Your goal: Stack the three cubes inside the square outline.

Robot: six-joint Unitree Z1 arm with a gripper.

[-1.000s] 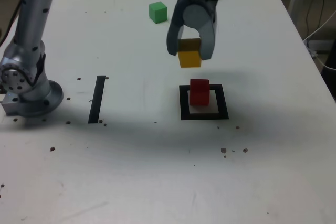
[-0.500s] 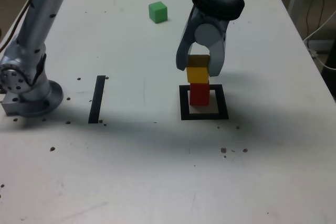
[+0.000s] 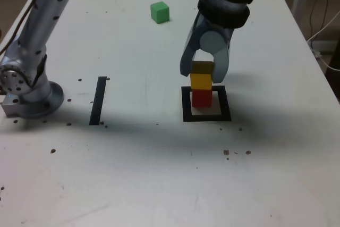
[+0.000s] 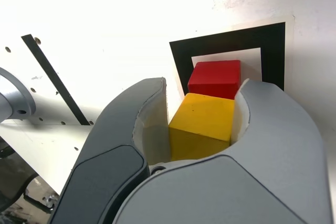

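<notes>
A: Where do you stand?

B: Your gripper [image 3: 204,73] is clamped tight on the yellow cube [image 3: 201,81], which looks to sit right on the red cube [image 3: 201,97] inside the square [image 3: 185,104]. The green cube [image 3: 159,12] waits well apart at the far side of the table [image 3: 159,174].

A: So, let go?

B: Check first. In the wrist view the yellow cube [image 4: 202,124] seems a little off the red cube [image 4: 215,78], though the slant of that view may exaggerate it. Square it up if needed, make sure the faces meet flat, then open slowly and lift straight up so neither finger [image 4: 273,124] drags the stack.
</notes>
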